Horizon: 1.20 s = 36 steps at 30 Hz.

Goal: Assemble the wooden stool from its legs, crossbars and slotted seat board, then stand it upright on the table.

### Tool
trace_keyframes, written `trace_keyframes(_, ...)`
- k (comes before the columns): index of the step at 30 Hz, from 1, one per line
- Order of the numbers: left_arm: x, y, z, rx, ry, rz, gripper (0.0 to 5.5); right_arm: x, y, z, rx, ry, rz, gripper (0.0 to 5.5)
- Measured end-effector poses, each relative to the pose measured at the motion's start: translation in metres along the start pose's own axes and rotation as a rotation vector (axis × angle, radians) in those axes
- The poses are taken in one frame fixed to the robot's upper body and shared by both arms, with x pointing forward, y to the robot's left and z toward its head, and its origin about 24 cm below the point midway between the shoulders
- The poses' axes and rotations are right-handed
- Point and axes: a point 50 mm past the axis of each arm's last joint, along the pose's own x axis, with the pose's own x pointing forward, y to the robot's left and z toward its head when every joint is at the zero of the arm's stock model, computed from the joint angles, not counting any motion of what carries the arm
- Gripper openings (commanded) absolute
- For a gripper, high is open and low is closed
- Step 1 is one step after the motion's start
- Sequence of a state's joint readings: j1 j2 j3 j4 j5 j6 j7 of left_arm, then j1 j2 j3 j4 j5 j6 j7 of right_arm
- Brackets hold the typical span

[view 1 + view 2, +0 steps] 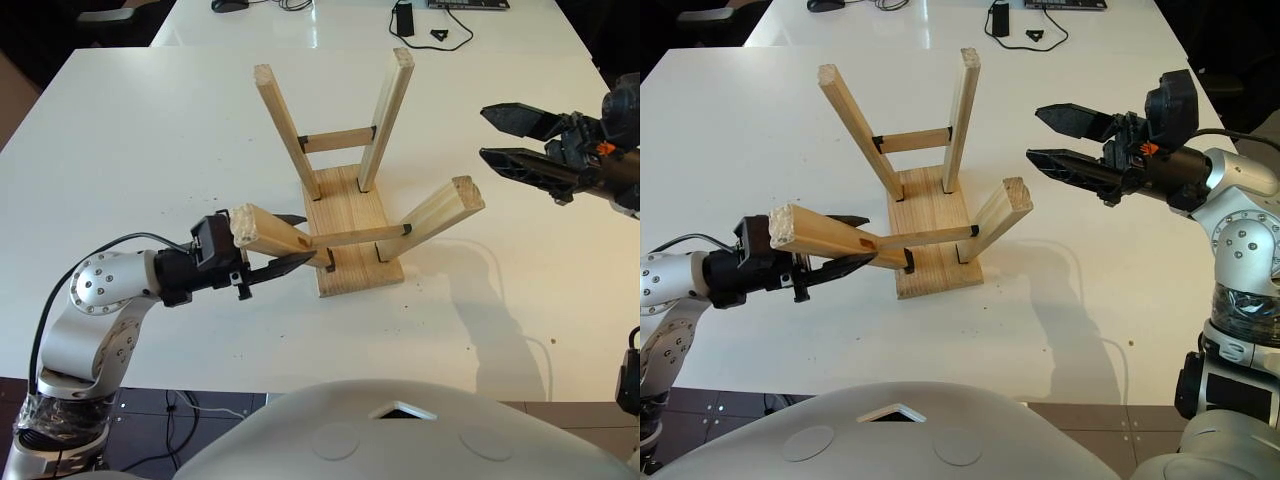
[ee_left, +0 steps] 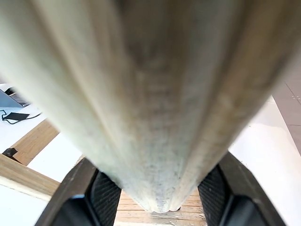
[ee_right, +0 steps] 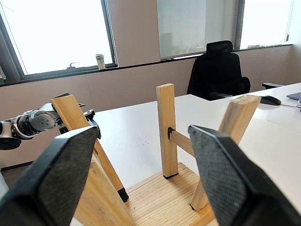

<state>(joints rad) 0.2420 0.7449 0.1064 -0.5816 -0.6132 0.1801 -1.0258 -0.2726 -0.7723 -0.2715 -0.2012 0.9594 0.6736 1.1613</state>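
The stool lies upside down on the white table, its slotted seat board (image 1: pixel 352 228) flat. Two far legs (image 1: pixel 285 125) (image 1: pixel 388 112) stand upright in it, joined by a crossbar (image 1: pixel 337 139). The near pair splays outward, linked by a second crossbar (image 1: pixel 355 236). My left gripper (image 1: pixel 300 240) is shut on the near-left leg (image 1: pixel 268 230), whose end looms close between the dark pads (image 2: pixel 106 193) in the left wrist view. The near-right leg (image 1: pixel 440 208) leans right. My right gripper (image 1: pixel 1035 133) hangs open in the air, right of the stool and clear of it.
A second white table behind holds a mouse (image 1: pixel 230 5), a black adapter (image 1: pixel 403 18) and cables. A black office chair (image 3: pixel 218 66) stands by the windows. Bare tabletop lies left, right and in front of the stool.
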Motion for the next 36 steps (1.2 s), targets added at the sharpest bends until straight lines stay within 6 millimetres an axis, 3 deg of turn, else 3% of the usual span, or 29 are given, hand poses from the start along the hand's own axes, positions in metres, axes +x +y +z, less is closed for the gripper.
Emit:
trace_keyframes(10, -0.007, -0.008, -0.008, -0.06, 0.071, -0.063, 2.04, 0.001, 0.003, -0.008, 0.002, 0.008, -0.02, 3.54)
trace_keyframes(26, 0.007, -0.003, -0.007, 0.025, 0.107, -0.124, 2.04, 0.007, 0.009, -0.019, -0.02, 0.042, -0.026, 3.54)
trace_keyframes(36, 0.026, 0.007, -0.007, 0.032, 0.109, -0.06, 2.03, 0.042, 0.011, 0.024, -0.174, -0.166, -0.177, 3.54)
